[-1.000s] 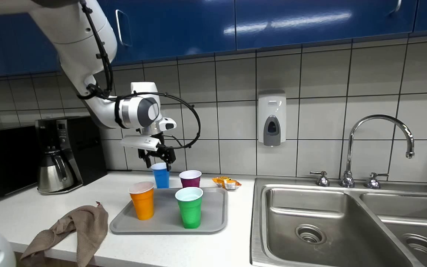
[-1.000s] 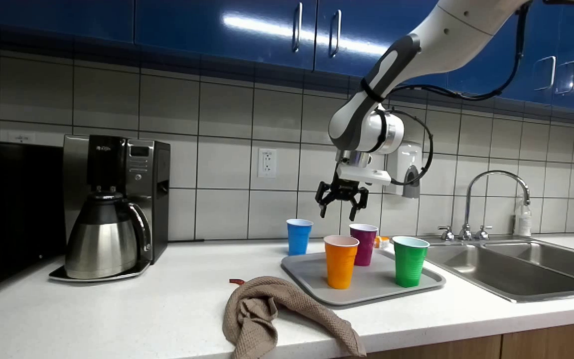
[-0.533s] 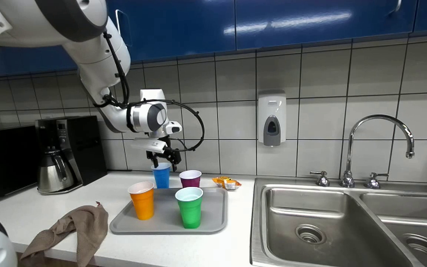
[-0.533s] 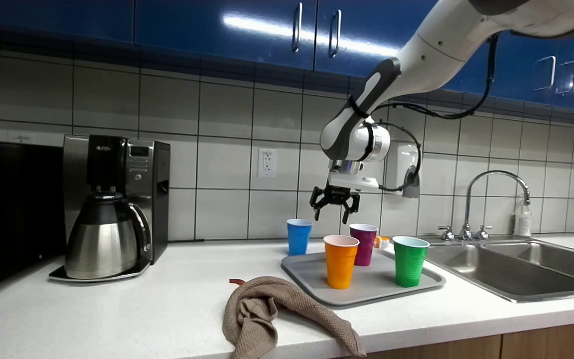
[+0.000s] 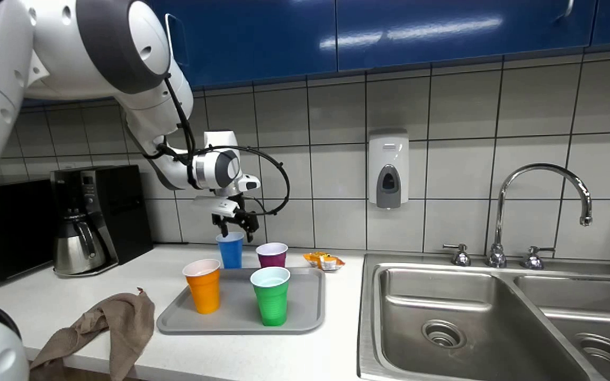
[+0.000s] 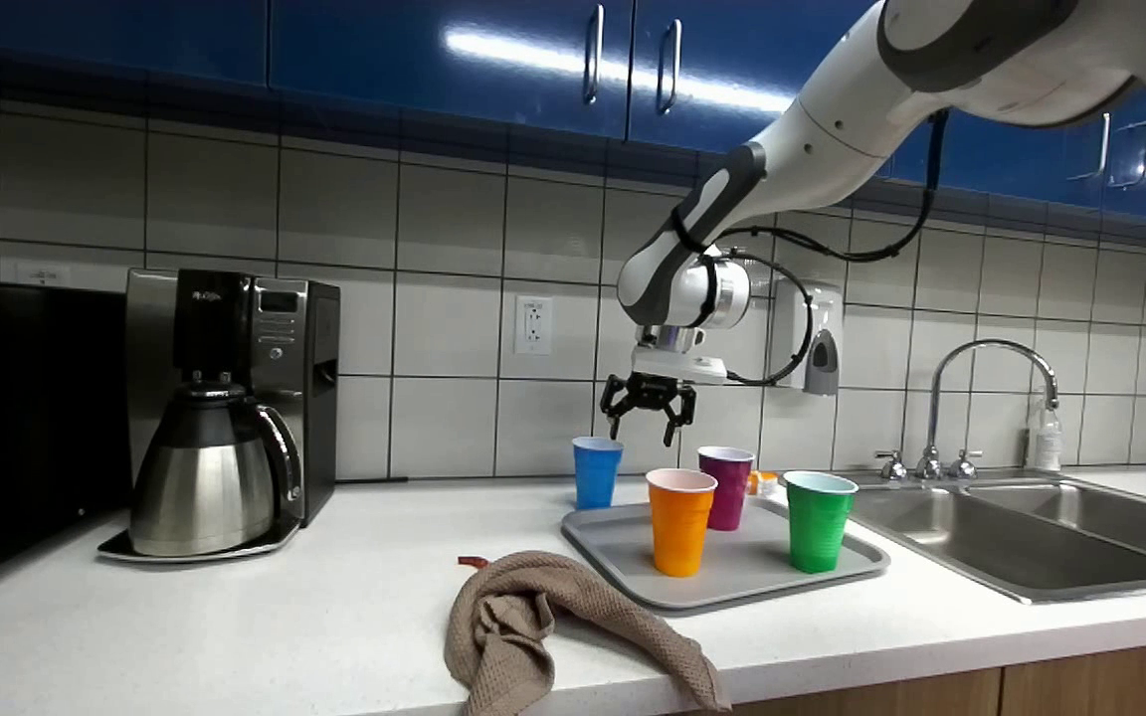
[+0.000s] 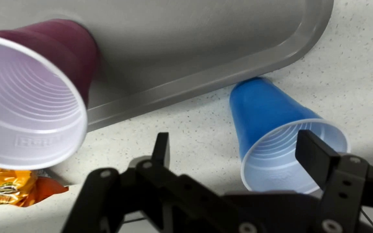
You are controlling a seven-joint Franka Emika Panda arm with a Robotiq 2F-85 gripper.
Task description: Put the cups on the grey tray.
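In an exterior view, the grey tray [image 5: 237, 296] lies flat on the white desk [image 5: 262, 354], with the orange tumbler [image 5: 204, 288] and the green tumbler [image 5: 272, 299] upright on it. They stand well apart, likely so that their flared rims don't crowd the remaining cups.

In an exterior view, the purple tumbler [image 6: 733, 494] stands upright behind the orange one, and the blue tumbler [image 6: 596, 474] stands past the tray's far edge. The hand [image 6: 642, 436] hangs above, pointing down, fingers spread and nothing between them. Approaching from overhead would suit an upright cup, since it spares the neighbours.

In the wrist view, the purple tumbler's base sits inside the tray's raised border; the blue tumbler's is outside, on the desk, touching the rim or just beside it, I cannot tell which. I judge blue the only cup left to place. A black finger [image 7: 315, 156] overlaps its mouth here, while the opposite one lies toward the purple side, so the hand probably needs centring before it lowers. The tray's nearest corner would make a short carry.
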